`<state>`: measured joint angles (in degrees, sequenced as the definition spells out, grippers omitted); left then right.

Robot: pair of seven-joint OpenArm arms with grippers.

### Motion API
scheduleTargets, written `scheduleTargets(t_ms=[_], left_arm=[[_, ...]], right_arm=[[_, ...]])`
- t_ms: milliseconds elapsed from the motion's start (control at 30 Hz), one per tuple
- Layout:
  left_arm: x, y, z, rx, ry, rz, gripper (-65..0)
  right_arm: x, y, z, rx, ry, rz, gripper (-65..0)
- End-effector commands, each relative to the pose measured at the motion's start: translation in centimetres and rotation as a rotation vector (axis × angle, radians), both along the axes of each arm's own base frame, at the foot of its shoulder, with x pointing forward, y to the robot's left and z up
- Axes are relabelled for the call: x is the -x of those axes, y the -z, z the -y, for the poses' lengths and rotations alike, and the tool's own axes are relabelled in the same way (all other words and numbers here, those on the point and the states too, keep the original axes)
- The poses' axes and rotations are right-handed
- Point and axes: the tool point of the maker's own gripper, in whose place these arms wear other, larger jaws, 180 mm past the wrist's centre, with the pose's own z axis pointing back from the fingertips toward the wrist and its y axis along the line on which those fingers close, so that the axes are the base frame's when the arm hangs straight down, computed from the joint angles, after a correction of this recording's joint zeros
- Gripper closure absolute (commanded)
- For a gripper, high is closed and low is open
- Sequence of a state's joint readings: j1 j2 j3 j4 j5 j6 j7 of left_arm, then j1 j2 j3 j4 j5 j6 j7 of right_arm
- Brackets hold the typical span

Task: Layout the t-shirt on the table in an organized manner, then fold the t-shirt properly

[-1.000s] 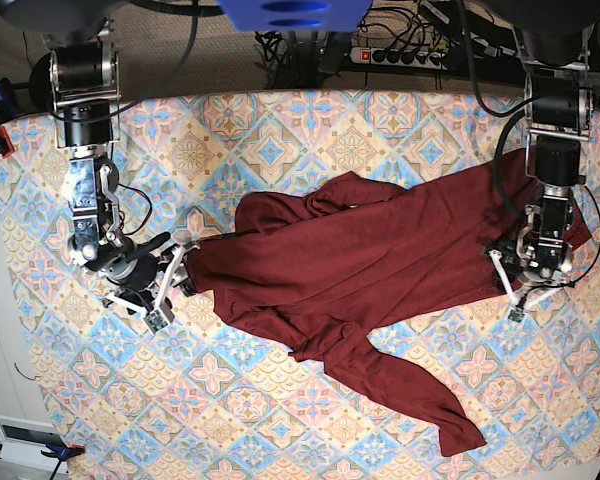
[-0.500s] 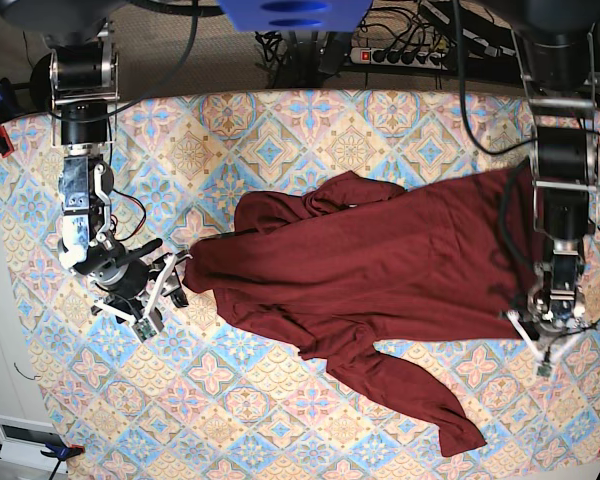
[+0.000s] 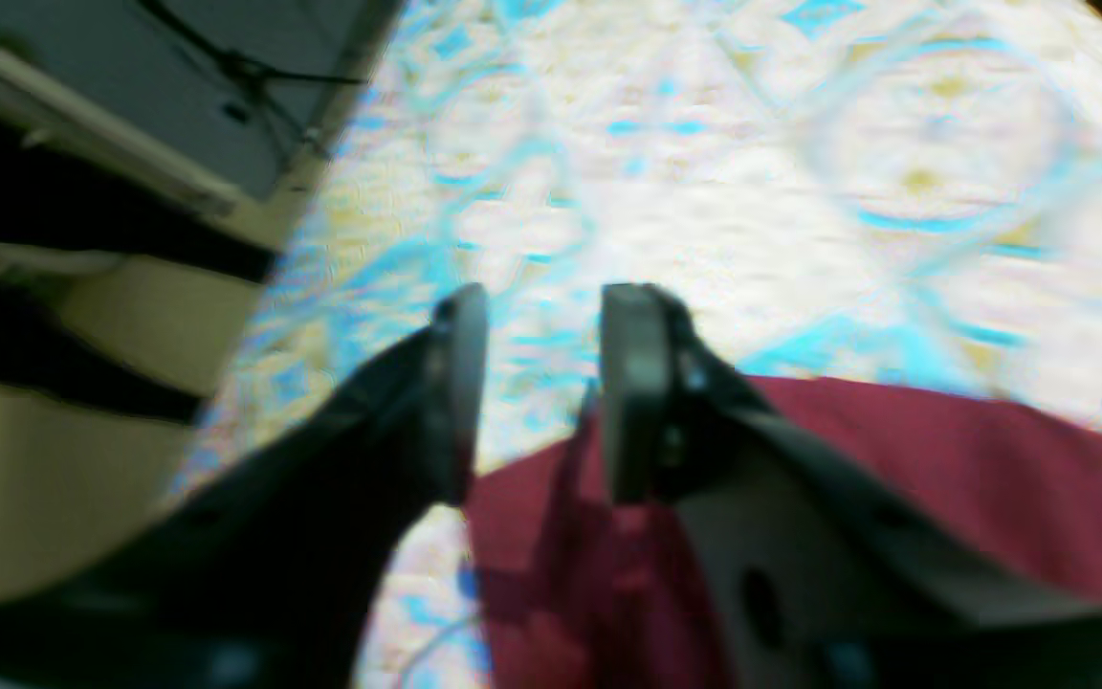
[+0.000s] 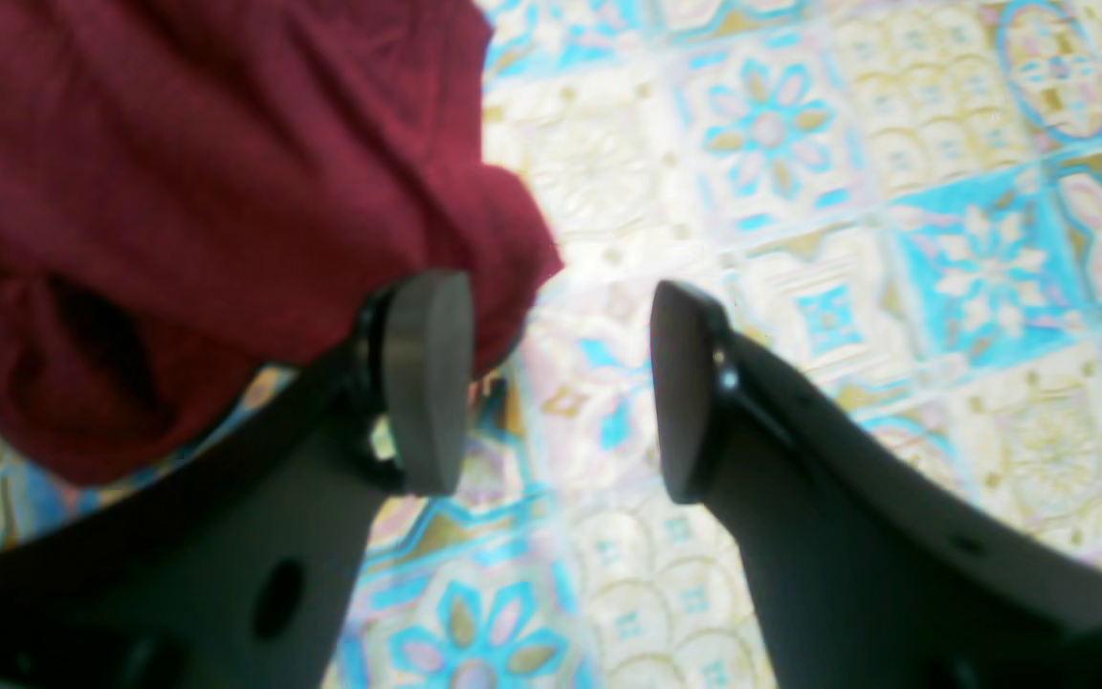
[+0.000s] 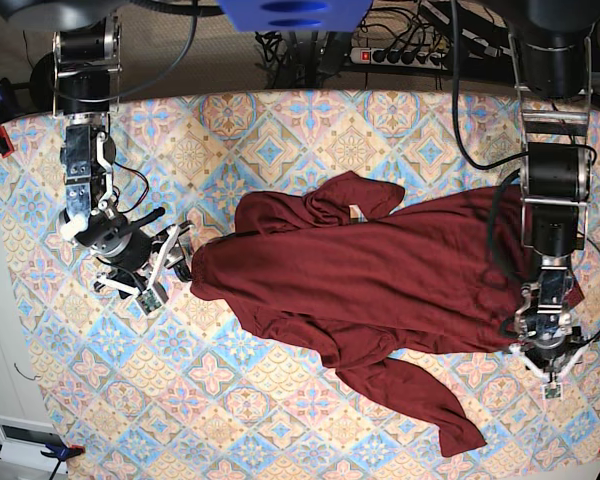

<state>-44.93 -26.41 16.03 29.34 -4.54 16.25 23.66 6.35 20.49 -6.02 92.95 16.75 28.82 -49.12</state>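
The t-shirt (image 5: pixel 380 280) is lying rumpled across the table (image 5: pixel 280 130) toward its right edge. Soft and thin, it is best pinched at hems. Both left gripper (image 3: pixel 537 383) and right gripper (image 4: pixel 551 383) are showing parted jaws, holding nothing.

The desk (image 5: pixel 280 125) is a wide rectangle covered in cloth patterned with pastel blue, pink and cream diamond tiles. A dark maroon long-sleeved t-shirt (image 5: pixel 380 275) lies rumpled across its middle, one sleeve trailing toward the near edge, another bunched at the far side.
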Motion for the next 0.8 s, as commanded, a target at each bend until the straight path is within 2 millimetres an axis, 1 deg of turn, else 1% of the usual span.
scheduleTargets(t_ms=[0,67,100,167,200,233,267,300,333,400,433,467,533,600,700,767], left_arm=[[-0.7,-3.0,-1.6,-0.034,-0.029,0.052,-22.8],[0.0,-2.0,-1.7,0.006,-0.062,0.003,-23.0],[0.0,-2.2,-1.6,0.018,-0.067,-0.004,-23.0],[-0.4,-3.1,-0.5,0.043,-0.050,0.005,-23.0],[0.4,-1.9,0.4,0.075,-0.033,-0.027,-22.8],[1.2,-1.8,1.0,0.097,0.000,-0.039,-22.8],[1.6,-2.5,1.6,0.111,0.035,-0.039,-22.8],[2.4,-2.4,2.7,0.129,0.075,-0.049,-22.8],[3.0,-2.5,3.8,0.151,0.109,-0.053,-22.8],[4.7,-2.4,5.5,0.223,0.133,-0.054,-22.8],[5.7,-2.5,6.0,0.261,0.131,-0.059,-22.8],[6.6,-2.4,6.0,0.292,0.120,-0.067,-22.8],[8.1,-2.1,6.1,0.328,0.103,-0.080,-22.7],[9.3,-1.7,7.2,0.370,0.122,-0.091,-22.7],[11.9,-1.2,7.5,0.377,0.150,-0.128,-22.7],[13.0,-0.7,8.4,0.392,0.174,-0.137,-22.7]], right_arm=[[-0.8,-1.8,0.2,0.005,-0.005,0.049,-28.7],[-0.6,-1.6,0.1,0.014,-0.021,0.037,-28.8],[-0.5,-1.4,0.0,0.016,-0.032,0.033,-28.8],[-0.5,-1.4,0.0,0.017,-0.040,0.032,-28.8],[-0.6,-1.4,0.0,0.017,-0.041,0.032,-28.8],[-0.6,-1.4,0.0,0.017,-0.040,0.032,-28.8],[-0.7,-1.5,0.0,0.017,-0.040,0.034,-28.8],[-0.7,-1.5,0.0,0.017,-0.041,0.034,-28.8],[-1.1,-1.6,-0.1,0.018,-0.043,0.035,-28.9],[-2.3,-1.7,-1.0,0.022,-0.071,0.034,-28.9],[-2.8,-1.6,-1.7,0.029,-0.094,0.027,-28.9],[-3.2,-1.6,-2.2,0.034,-0.110,0.023,-28.9],[-3.8,-1.2,-2.6,0.043,-0.125,0.008,-28.9],[-4.6,-0.9,-2.6,0.051,-0.127,-0.009,-28.9],[-5.5,0.4,-2.3,0.060,-0.126,-0.052,-28.9],[-5.8,1.3,-2.4,0.055,-0.130,-0.069,-28.9]])
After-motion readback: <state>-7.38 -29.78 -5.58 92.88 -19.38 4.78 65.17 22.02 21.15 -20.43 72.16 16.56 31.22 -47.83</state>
